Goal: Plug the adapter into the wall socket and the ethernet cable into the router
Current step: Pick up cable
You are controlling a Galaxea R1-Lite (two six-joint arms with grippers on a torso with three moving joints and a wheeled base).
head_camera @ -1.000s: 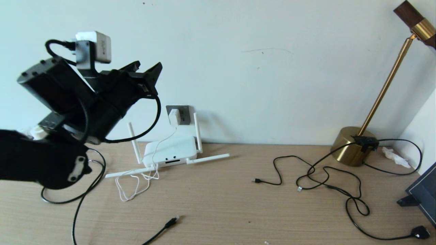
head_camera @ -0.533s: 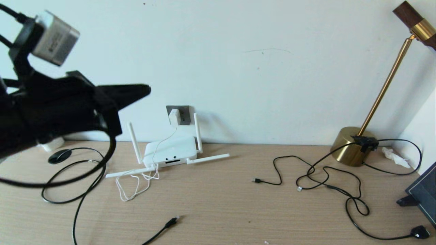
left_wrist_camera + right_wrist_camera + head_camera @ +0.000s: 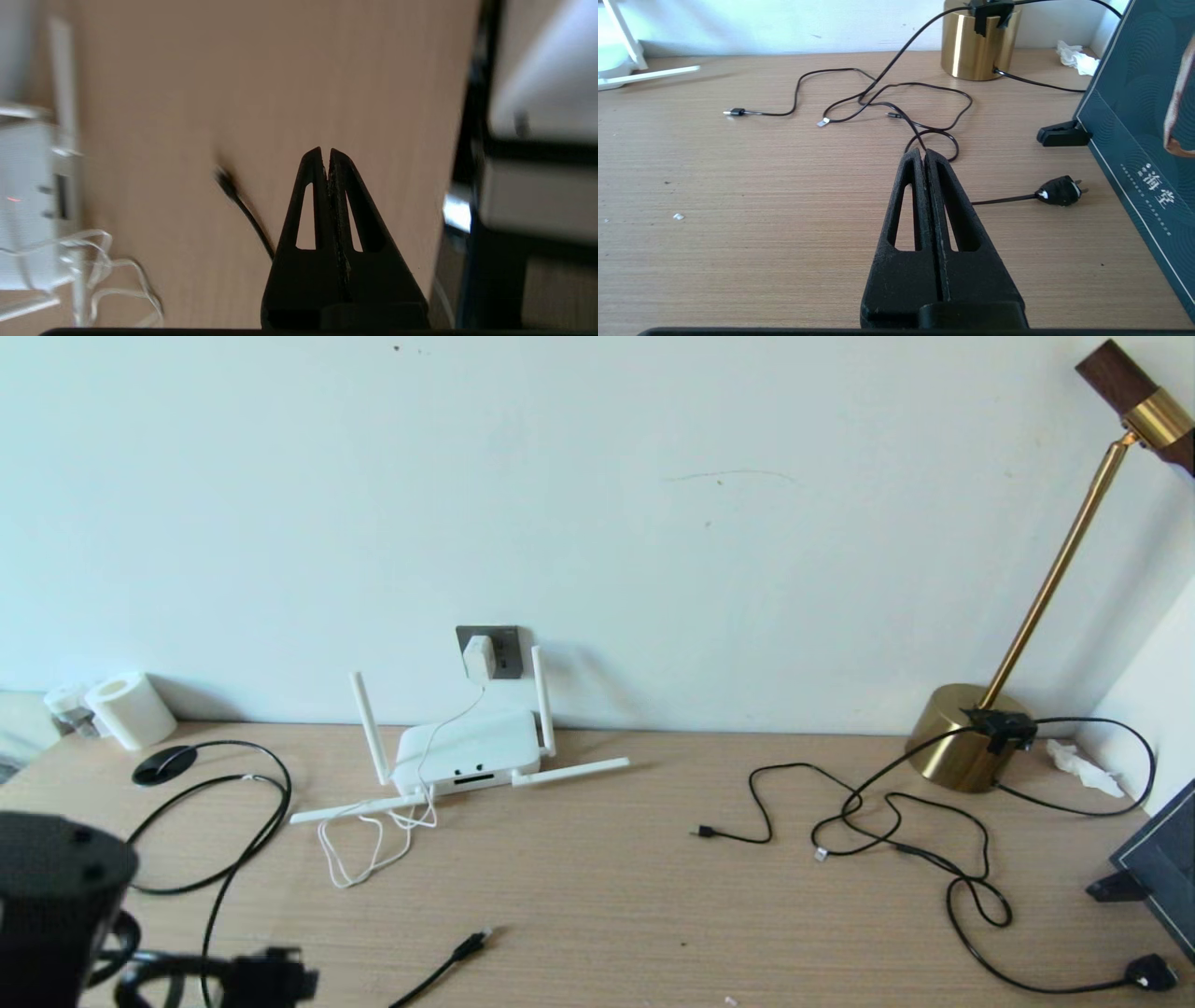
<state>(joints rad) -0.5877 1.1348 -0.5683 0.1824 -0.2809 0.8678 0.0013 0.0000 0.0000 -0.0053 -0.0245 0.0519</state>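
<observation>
So, status:
adapter [image 3: 478, 656]: seated in socket [image 3: 505, 651], done.
ethernet plug [image 3: 226, 179]: loose on desk, just ahead of left gripper [image 3: 325, 154]; router [image 3: 467, 750] beyond it.
left gripper: fingers together, empty.
right gripper [image 3: 923, 154]: fingers together, idle over thin cables.
risk: clip facing wrong way, plug jams at port, router slides.

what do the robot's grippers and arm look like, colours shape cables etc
Both the left gripper and right gripper are matte black: two tapered, wedge-shaped fingers each with a long triangular cut-out. The left arm is a rounded black housing with black cables looped alongside.
</observation>
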